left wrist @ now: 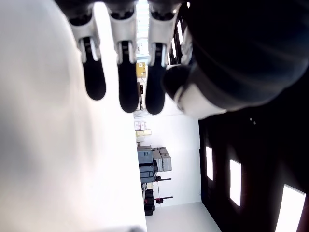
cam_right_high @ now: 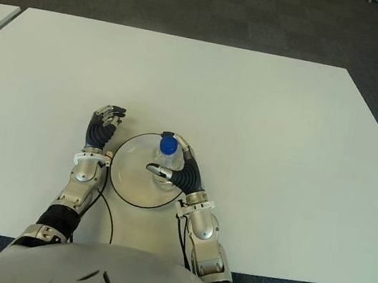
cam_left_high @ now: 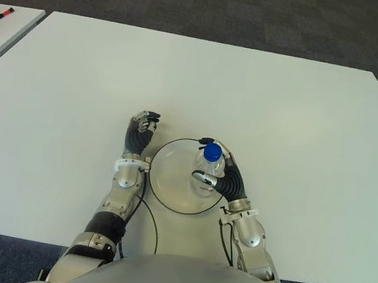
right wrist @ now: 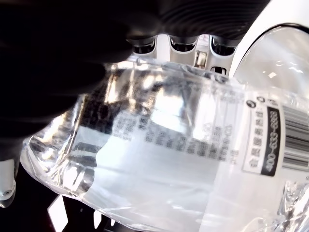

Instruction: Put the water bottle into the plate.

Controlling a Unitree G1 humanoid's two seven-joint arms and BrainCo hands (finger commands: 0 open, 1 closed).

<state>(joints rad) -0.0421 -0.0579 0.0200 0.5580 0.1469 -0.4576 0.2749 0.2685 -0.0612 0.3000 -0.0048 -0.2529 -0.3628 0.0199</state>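
A clear water bottle with a blue cap stands upright inside the round white plate, over its right part. My right hand wraps the bottle from the right, fingers curled around it. The right wrist view is filled by the clear bottle and its printed label, with my fingers pressed behind it. My left hand shows just left of the plate, fingers loosely bent and holding nothing; its wrist view shows the fingers over bare table.
A wide white table surrounds the plate. A black cable runs from my left wrist toward my body. A second table at far left carries a red-and-black marker. Dark carpet lies beyond.
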